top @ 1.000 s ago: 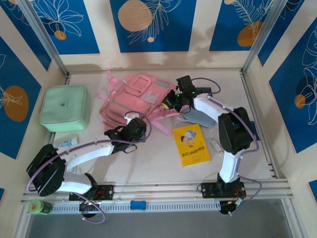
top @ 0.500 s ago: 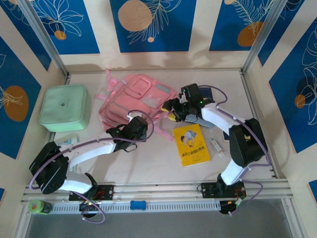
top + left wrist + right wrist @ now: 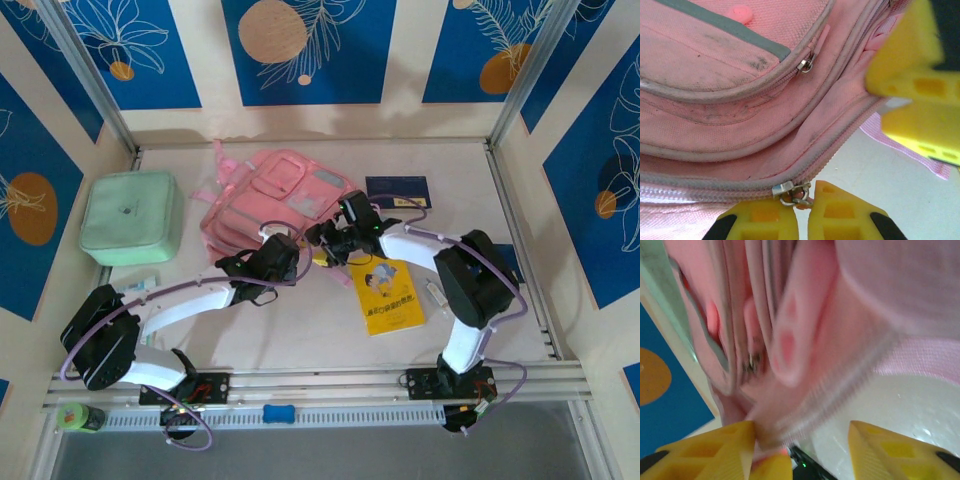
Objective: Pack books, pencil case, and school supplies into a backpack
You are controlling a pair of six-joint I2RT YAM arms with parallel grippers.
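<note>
No wording can be read with certainty at this size. On the cover of the yellow book (image 3: 386,291), lying on the table, a row of dark characters is printed below the cartoon figure. The row runs along the cover's shorter side and is tilted with the book, but the single characters are too small to be made out. A small dark emblem is set at the centre of the lid of the mint-green box (image 3: 131,216); whether it is a logo or lettering cannot be told. Coloured print is carried on the small white tube (image 3: 135,288) just beside the box, and it is likewise illegible.
</note>
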